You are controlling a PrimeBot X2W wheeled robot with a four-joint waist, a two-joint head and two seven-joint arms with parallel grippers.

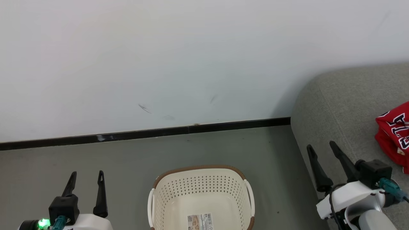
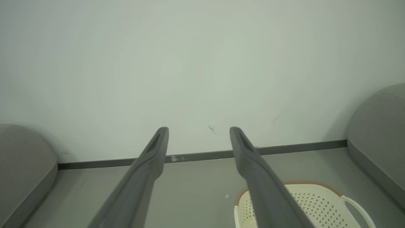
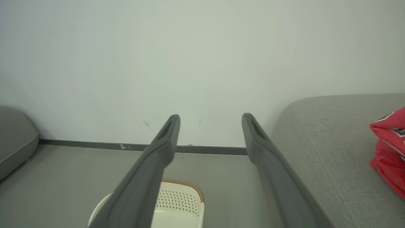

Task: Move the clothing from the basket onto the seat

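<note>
Both open, empty: left gripper point(image 1: 88, 172), right gripper point(image 1: 320, 144). Clothing point(image 1: 394, 135) lies on seat point(image 1: 335, 102), cut by the view's right edge; long axis apparently front-to-back. Basket point(image 1: 201, 185) stands on floor point(image 1: 127, 159) between grippers.

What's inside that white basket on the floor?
In the basket, the visible floor holds just a barcode sticker. Its near end runs off the head view's bottom edge, so that part is unseen. The red clothing lies on the grey seat.

Soft, even light is bright on the wall point(image 1: 179, 57), shadows are faint, and both wrist views curve and dim at the edges.
</note>
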